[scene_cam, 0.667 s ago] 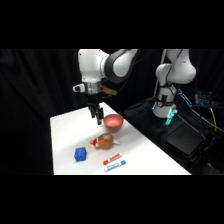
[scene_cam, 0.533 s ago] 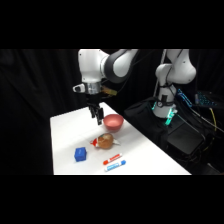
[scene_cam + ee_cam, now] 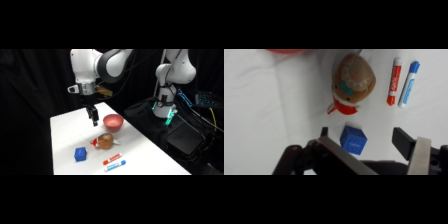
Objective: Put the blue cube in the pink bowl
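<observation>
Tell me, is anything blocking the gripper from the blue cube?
No. The gripper hangs open above the table, and only bare table lies between it and the cube. The brown toy sits off to the side.

- The blue cube (image 3: 354,139) has flat, smooth faces with a dull, even finish, like matt plastic or foam.
- The pink bowl (image 3: 113,121) looks like smooth plastic with a soft sheen on its rim.
- The brown rounded object (image 3: 353,79) has a mottled, slightly rough-looking surface.
- The red marker (image 3: 394,81) and the blue marker (image 3: 408,83) look like glossy plastic.
- The table (image 3: 269,105) is plain, matt white.
- The arm (image 3: 95,62) has glossy white shells.
</observation>
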Robot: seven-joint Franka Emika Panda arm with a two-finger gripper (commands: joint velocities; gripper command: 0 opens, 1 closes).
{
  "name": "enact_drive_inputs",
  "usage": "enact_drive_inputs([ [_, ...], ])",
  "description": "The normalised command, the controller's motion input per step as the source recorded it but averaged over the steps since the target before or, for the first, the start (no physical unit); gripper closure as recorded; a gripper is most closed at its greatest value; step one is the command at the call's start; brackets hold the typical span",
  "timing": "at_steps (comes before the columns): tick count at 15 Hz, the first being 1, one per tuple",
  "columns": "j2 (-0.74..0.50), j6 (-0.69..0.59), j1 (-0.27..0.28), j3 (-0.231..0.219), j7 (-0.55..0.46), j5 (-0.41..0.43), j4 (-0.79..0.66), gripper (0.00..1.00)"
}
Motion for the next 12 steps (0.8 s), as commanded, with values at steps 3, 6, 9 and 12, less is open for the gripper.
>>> enact_drive_inputs([
  [3, 0.48, -0.42, 0.045, -0.015, 0.2, -0.118, 0.8, 0.0],
  [6, 0.45, -0.4, 0.064, -0.017, 0.2, -0.141, 0.8, 0.0],
  [9, 0.41, -0.37, 0.065, -0.04, 0.19, -0.152, 0.78, 0.0],
  [12, 0.39, -0.3, 0.05, -0.057, 0.2, -0.103, 0.74, 0.0],
])
